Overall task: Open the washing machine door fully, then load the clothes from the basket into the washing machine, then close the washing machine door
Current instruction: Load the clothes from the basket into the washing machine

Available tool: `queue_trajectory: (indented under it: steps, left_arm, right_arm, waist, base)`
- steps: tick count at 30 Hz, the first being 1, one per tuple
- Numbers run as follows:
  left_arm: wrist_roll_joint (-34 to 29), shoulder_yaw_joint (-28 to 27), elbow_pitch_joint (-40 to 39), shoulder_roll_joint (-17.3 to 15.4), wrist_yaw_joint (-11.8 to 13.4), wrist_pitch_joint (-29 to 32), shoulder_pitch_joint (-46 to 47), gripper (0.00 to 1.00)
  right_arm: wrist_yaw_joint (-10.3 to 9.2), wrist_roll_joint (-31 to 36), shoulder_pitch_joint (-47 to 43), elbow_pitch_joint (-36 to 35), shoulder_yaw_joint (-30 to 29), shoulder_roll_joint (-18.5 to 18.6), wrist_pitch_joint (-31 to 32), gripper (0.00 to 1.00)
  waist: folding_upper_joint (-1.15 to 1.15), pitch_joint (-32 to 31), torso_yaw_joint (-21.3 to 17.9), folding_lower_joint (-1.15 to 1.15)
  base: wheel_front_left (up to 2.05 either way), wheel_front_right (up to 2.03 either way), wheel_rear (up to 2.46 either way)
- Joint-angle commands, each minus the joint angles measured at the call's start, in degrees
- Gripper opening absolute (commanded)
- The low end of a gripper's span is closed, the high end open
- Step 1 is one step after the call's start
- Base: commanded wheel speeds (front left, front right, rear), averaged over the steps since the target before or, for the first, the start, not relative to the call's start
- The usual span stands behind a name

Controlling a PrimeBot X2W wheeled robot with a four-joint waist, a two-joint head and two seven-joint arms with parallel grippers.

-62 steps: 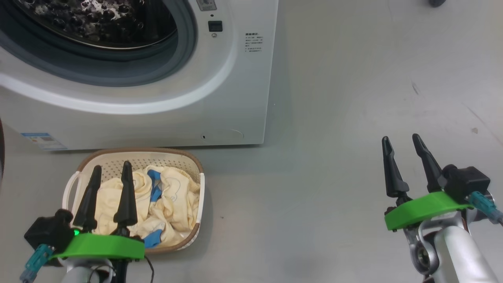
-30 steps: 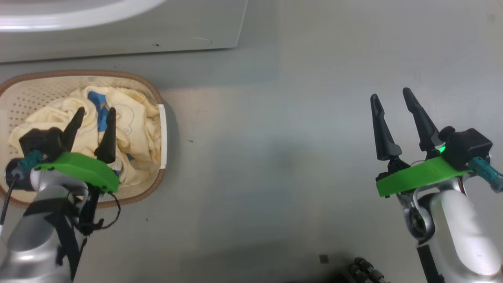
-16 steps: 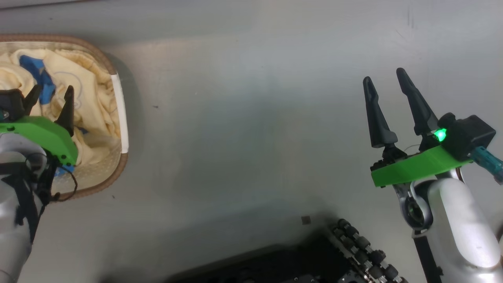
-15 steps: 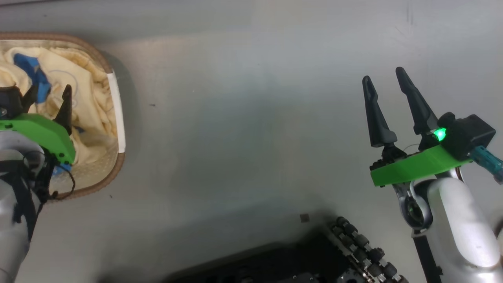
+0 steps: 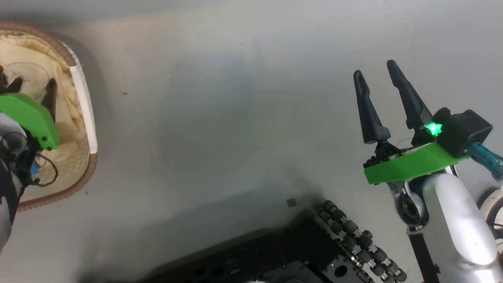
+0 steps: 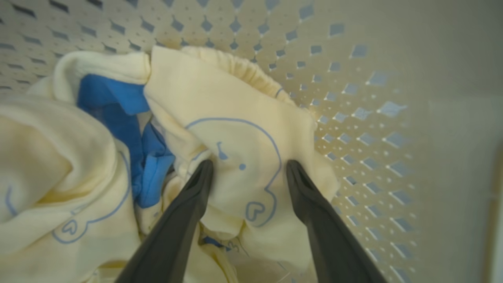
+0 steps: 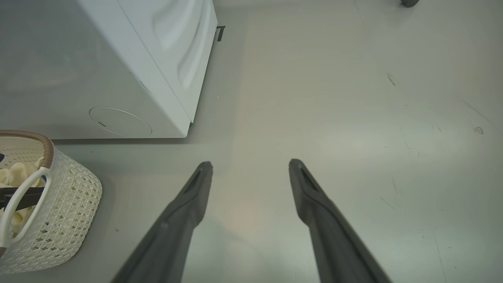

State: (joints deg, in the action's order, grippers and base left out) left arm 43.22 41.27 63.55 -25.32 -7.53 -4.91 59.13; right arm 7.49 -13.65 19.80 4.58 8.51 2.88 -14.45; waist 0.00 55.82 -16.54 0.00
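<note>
Clothes are lying bundled in the basket, pale yellow with thin blue line drawings and bright blue patches, and we are holding our left gripper down among them. Its jaws are standing wide apart, gripping nothing. The two dark fingertips are sitting at the top of the clothes, with a fold bearing a blue outline and a small heart lying between them. Whether the tips are pressing into the fabric or only touching it, we cannot tell. The basket's perforated cream wall is rising just beyond the fold.

In the head view the basket is sitting on the floor at our far left, its brown rim and one white handle showing beside the green mount of our left arm. We are holding our right gripper well apart from it, over the floor, jaws likewise spread and empty, a green light glowing beside it. In the right wrist view the washer is standing near the basket, a round cover low on its front. Our dark base is showing at the bottom of the head view.
</note>
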Motion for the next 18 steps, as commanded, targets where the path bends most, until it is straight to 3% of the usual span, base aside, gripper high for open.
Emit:
queue_trajectory:
  steps: [1,14,15,16,17,18]
  left_arm:
    - [0.9,0.2,0.4,-3.0,0.0,0.7,0.2,1.00]
    - [5.8,1.9,6.3,-2.0,0.0,3.7,3.3,1.00]
    - [6.2,1.9,6.5,-1.9,0.0,4.0,3.4,0.75]
    - [6.4,2.0,6.7,-1.8,0.0,4.1,3.6,0.24]
    - [6.6,2.1,6.8,-1.7,0.0,4.1,3.8,0.00]
    - [6.8,2.3,6.8,-1.5,0.0,4.1,3.9,0.00]
  right_arm:
    - [0.00,-0.6,-2.7,-1.6,1.1,0.0,-0.5,1.00]
    - [0.00,-1.2,-3.8,-2.1,1.4,0.0,-0.5,1.00]
    - [0.00,-1.2,-3.8,-2.2,1.4,0.0,-0.5,1.00]
    - [0.00,-1.2,-3.8,-2.2,1.3,0.0,-0.5,1.00]
    - [0.00,-1.2,-3.9,-2.2,1.3,0.0,-0.5,1.00]
    - [0.00,-1.2,-3.8,-2.2,1.3,0.0,-0.5,1.00]
  waist:
    - [0.00,0.4,-0.2,0.00]
    - [0.00,1.5,-0.8,0.00]
    - [0.00,1.5,-0.7,0.00]
    - [0.00,1.5,-0.7,0.00]
    - [0.00,1.6,-0.7,0.00]
    - [0.00,1.6,-0.6,0.00]
  base:
    - [0.00,0.00,0.00]
    - [0.00,0.00,0.00]
    - [0.00,0.00,0.00]
    - [0.00,0.00,0.00]
    - [0.00,0.00,0.00]
    - [0.00,0.00,0.00]
